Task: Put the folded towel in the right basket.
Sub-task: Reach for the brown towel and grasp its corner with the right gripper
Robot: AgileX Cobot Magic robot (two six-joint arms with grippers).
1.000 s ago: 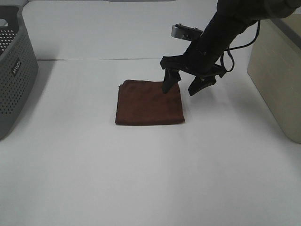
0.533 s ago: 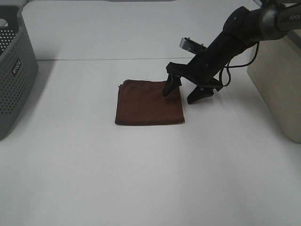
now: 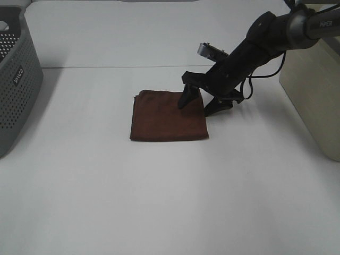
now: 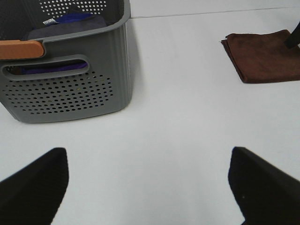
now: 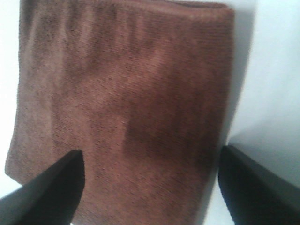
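On the white tabletop (image 3: 159, 202), the brown towel (image 3: 168, 116) is lying flat; the right tool (image 3: 194, 110) is straddling its 3 o'clock edge, fingers spread.

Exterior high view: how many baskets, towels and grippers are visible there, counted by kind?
Baskets: 1, grey basket.
Towels: 1, brown folded towel.
Grippers: 1, right gripper.
Total: 3.
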